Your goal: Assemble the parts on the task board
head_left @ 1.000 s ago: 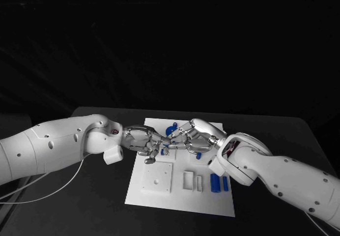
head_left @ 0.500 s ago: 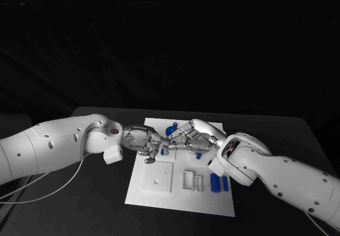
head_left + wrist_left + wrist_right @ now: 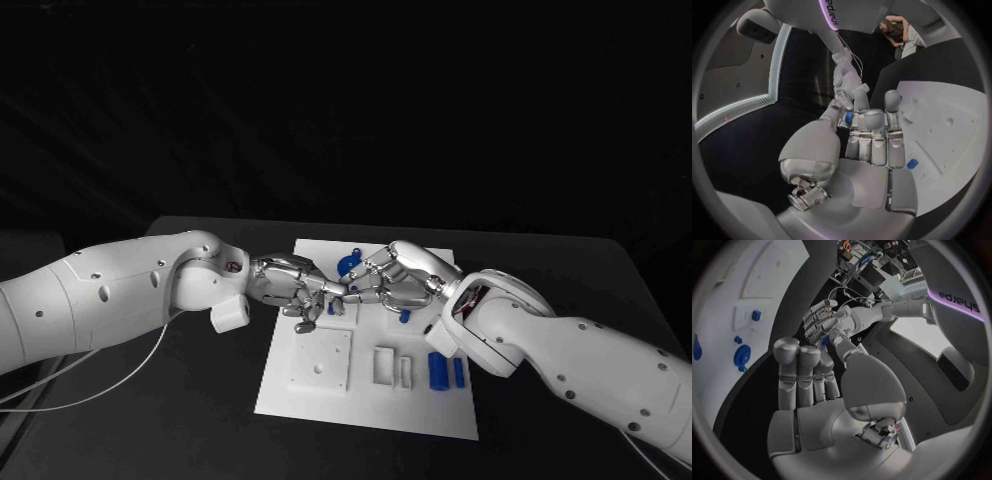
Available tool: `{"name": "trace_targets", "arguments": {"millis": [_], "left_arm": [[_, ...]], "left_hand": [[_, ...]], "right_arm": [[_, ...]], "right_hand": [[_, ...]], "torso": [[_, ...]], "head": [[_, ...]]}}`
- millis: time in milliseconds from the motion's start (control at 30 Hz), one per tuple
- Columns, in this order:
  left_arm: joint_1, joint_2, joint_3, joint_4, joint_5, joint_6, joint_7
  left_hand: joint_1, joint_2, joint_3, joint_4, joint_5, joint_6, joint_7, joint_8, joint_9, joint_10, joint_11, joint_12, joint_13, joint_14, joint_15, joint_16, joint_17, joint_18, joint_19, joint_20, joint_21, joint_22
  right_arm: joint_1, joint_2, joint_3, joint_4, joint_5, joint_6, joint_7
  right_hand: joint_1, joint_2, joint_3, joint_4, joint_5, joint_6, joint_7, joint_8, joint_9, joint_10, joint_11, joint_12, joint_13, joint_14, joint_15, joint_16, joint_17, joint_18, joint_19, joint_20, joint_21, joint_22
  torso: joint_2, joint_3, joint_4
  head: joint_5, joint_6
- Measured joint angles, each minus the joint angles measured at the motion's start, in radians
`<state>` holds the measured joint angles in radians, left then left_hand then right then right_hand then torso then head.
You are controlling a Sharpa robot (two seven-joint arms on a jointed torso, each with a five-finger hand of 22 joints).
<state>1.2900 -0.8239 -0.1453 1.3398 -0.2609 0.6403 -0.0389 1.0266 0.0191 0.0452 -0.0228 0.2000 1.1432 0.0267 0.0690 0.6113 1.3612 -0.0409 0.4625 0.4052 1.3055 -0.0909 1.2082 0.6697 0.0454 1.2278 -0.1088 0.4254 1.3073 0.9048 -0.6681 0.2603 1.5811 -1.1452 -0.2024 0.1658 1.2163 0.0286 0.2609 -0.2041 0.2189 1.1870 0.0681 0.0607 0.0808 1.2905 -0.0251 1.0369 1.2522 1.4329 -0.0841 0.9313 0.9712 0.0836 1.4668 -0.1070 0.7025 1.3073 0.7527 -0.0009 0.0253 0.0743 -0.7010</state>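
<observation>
The white task board (image 3: 361,410) lies in the middle of the black table. Above its far half my left hand (image 3: 293,290) and right hand (image 3: 400,281) meet fingertip to fingertip. A small blue part (image 3: 848,117) sits pinched where they touch, also seen as the blue part (image 3: 825,340) in the right wrist view. My right hand holds it between thumb and fingers, and my left hand has its fingertips at it. Most of the part is hidden by the fingers.
On the board lie two blue cylinders (image 3: 438,372) side by side, a round blue piece (image 3: 349,265) at the far end, a small blue piece (image 3: 404,317), and raised white blocks (image 3: 320,360). Bare black table flanks the board.
</observation>
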Motion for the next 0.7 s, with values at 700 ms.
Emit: {"name": "trace_targets", "arguments": {"millis": [700], "left_arm": [[0.0,-0.016,0.0,-0.008,-0.025,-0.067,-0.007]], "left_hand": [[-0.007,-0.11,0.056,0.174,-0.147,-0.083,0.024,0.059,0.011,-0.066,0.021,0.033,0.003,-0.02,0.013,0.004,-0.018,0.0,0.006,0.006,-0.023,0.001]], "right_arm": [[0.0,-0.011,0.0,-0.013,0.003,-0.015,-0.003]], "right_hand": [[0.004,0.004,-0.007,-0.002,0.006,0.006,0.0,0.0,0.0,0.002,0.002,0.0,0.001,0.0,0.0,0.0,0.005,0.0,0.0,0.0,0.0,0.0]], "torso": [[0.0,-0.0006,0.0002]], "head": [[0.001,0.004]]}}
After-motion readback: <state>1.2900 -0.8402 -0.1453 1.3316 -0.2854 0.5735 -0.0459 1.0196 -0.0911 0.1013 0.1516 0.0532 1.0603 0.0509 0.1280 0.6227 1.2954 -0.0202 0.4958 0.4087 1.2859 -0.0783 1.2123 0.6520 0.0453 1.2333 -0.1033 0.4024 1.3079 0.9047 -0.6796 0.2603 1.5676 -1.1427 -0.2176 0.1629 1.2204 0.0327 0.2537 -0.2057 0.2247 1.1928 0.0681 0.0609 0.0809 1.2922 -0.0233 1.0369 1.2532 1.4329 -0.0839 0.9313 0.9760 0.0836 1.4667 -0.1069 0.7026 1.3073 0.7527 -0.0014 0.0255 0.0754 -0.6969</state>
